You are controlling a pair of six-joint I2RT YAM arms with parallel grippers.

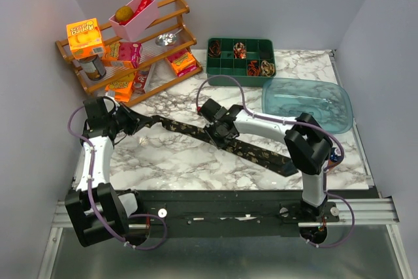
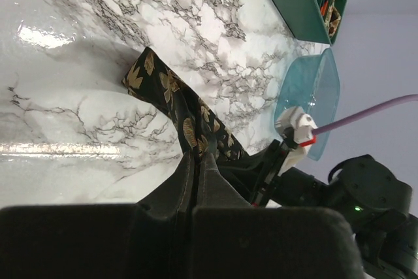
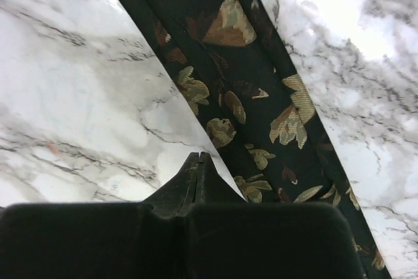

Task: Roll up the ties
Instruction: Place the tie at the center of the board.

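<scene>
So from where I stood, the rolling hadn't really started on this one. The tie (image 1: 176, 126) was stretched out over the marble table (image 1: 176, 164) with its left end held up off it, running from middle left down to lower right. The left gripper (image 1: 136, 124) sat at its narrow end, fingers (image 2: 185, 187) pressed together right on the fabric. The cloth was caught between them. The right gripper (image 1: 219, 136) was at mid-tie with its fingers (image 3: 189, 184) pressed together too, tips at the tie's edge and holding nothing I could see. A few coiled ties (image 1: 252, 67) sat in the green tray (image 1: 240, 74), top centre. My guess is the next move needed that narrow end folded over to start a tight coil while the other arm pinned the length.
</scene>
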